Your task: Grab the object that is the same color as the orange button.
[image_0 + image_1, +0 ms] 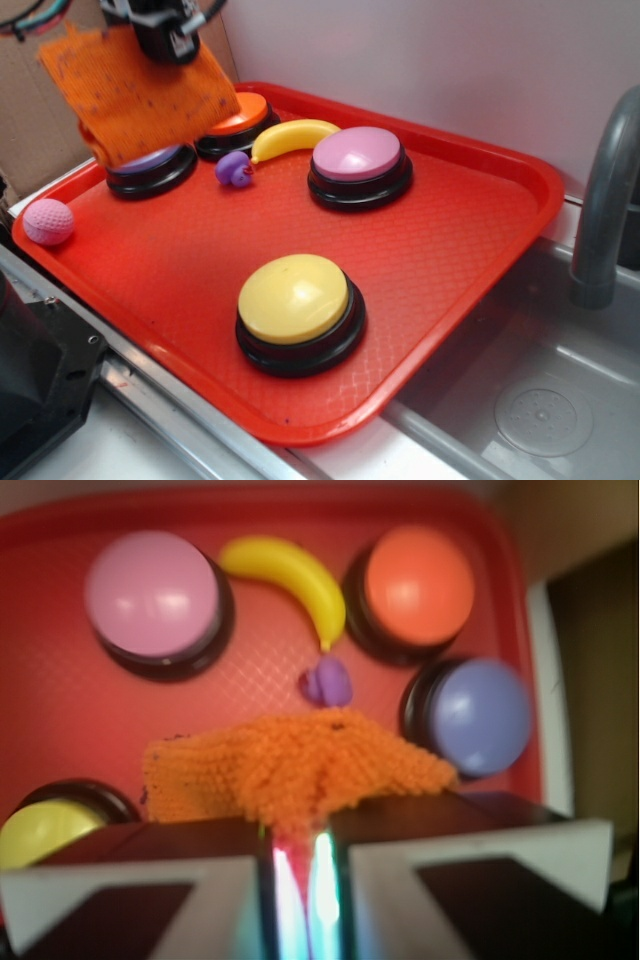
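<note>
Over the red tray our gripper, jaws pinched on a bunched fold, holds the orange knitted rag, which drapes light, soft and floppy.

Soft, loose-knit orange cloth rag, fuzzy and matt with dark specks. The red tray reads as hard plastic with a fine diamond texture. Glossy smooth domes on the orange button, pink button and yellow button, over shiny black bases. The banana looks smooth plastic; the pink ball is dimpled and matt. The sink is dull grey metal.
</note>
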Motion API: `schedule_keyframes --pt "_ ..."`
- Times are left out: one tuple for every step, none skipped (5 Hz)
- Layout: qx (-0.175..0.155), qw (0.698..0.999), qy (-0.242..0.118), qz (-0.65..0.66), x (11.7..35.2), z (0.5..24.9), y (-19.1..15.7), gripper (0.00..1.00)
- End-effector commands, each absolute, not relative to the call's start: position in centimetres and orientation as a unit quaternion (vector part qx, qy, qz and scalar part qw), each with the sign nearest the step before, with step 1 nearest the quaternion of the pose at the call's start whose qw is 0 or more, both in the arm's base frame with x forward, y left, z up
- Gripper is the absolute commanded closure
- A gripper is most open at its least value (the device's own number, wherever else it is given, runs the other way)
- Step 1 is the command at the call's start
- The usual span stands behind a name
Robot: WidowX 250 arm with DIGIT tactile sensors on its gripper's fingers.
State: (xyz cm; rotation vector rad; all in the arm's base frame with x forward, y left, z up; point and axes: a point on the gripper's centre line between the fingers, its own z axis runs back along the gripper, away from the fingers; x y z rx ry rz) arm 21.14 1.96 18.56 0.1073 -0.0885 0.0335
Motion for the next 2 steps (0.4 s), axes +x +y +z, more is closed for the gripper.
schedule_keyframes --pt "0.031 0.992 -0.116 0.022 21.5 22.2 2.7 1.0" --pt "0.052 0.992 -0.106 0.044 22.4 21.7 4.0 1.0"
